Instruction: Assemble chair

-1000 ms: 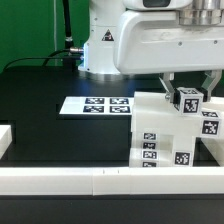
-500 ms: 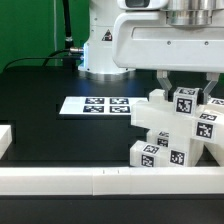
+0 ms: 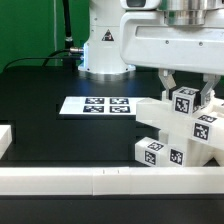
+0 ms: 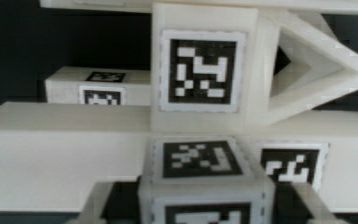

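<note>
Over by the exterior view's right, near the front rail point(image 3: 110, 180), the chair point(image 3: 175, 135) stands turned at an angle on the table point(image 3: 50, 130). Directly above, the hand point(image 3: 186, 97) grips its topmost tagged block, fingers closed on either side.

The exterior view looked from low down in front of the table point(image 3: 40, 115), facing across it toward the robot's white base point(image 3: 105, 45) at the back. A long white rail point(image 3: 70, 180) ran along the near edge, close to that camera. It stood far enough off to see the marker board point(image 3: 97, 105) and the chair point(image 3: 175, 135) together.

The wrist view sat on the arm and looked from very near at the chair point(image 4: 202, 70), so the tagged white blocks filled the picture. Both views shared those tagged blocks.
</note>
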You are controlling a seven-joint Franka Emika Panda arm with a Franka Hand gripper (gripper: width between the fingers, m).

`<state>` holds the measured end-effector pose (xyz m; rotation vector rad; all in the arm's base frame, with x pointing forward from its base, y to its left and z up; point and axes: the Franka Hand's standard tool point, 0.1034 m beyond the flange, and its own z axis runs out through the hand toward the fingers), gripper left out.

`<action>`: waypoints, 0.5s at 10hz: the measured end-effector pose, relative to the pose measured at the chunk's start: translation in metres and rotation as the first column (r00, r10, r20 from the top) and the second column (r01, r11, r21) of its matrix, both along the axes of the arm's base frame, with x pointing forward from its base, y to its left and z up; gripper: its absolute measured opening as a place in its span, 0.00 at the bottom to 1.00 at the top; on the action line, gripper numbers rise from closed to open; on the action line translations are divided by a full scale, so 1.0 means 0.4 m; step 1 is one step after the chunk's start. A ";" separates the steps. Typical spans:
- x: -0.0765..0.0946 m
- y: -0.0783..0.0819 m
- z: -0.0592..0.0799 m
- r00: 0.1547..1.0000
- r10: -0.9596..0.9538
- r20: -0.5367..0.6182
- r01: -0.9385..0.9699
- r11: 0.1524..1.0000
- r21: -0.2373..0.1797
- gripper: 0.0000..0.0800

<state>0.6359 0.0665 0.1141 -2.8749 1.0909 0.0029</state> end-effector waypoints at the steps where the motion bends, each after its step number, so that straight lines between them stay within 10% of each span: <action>1: 0.000 0.001 0.002 1.000 0.003 0.000 -0.003 1.000 0.000 0.65; 5: -0.027 0.021 0.079 0.983 0.182 0.035 -0.183 0.983 0.010 0.80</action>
